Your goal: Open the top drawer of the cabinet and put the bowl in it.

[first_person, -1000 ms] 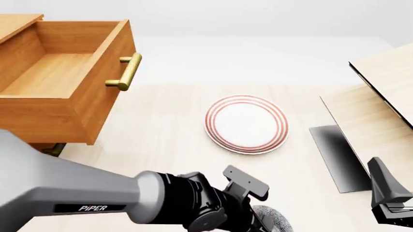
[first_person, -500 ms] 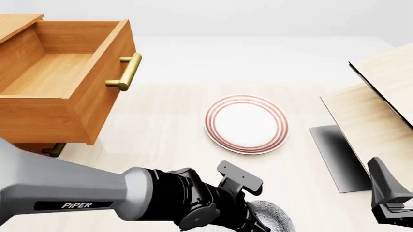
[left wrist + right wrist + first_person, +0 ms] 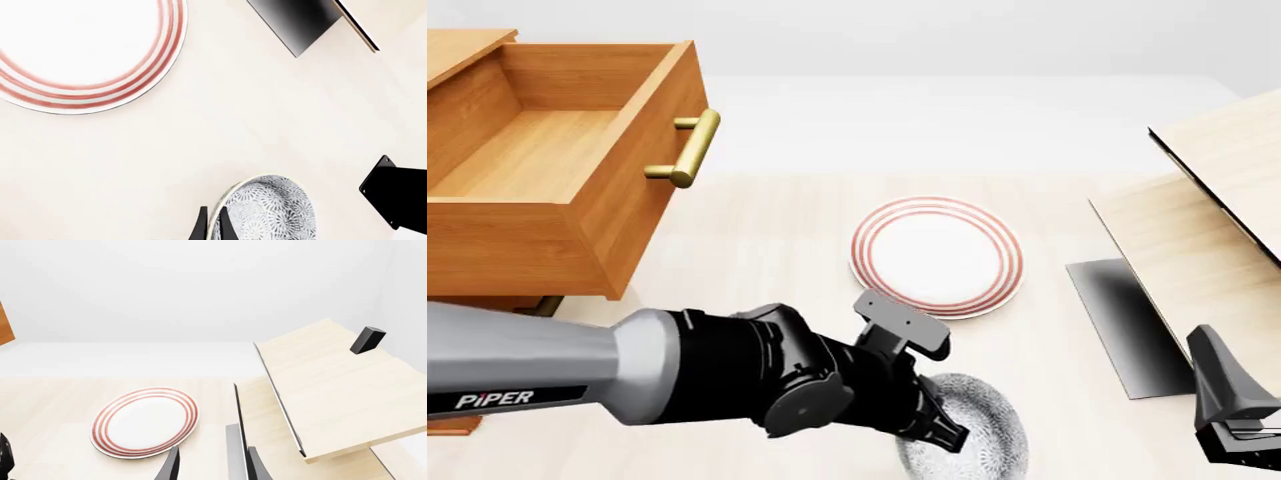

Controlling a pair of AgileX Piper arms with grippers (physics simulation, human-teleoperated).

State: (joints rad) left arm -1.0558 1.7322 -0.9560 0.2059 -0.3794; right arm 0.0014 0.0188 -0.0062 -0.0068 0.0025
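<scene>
The bowl (image 3: 968, 432) is at the near edge of the table (image 3: 774, 260), slightly tilted, with the left gripper (image 3: 212, 229) closed on its rim, one finger on each side of the wall. Just beyond it lies the plate (image 3: 936, 256). At the far left the top drawer (image 3: 554, 165) of the cabinet (image 3: 454, 45) stands open. The right gripper (image 3: 210, 465) stays near right, fingers apart, holding nothing

**Where things sit on the table**

The cabinet (image 3: 467, 300) stands at the far left, and its top drawer (image 3: 554, 150) is pulled out. The plate (image 3: 937, 256) lies in the middle of the table (image 3: 761, 250). The bowl (image 3: 968, 440) is nearer than the plate, close to the front edge. A wooden stand (image 3: 1214, 200) is on the right.
</scene>
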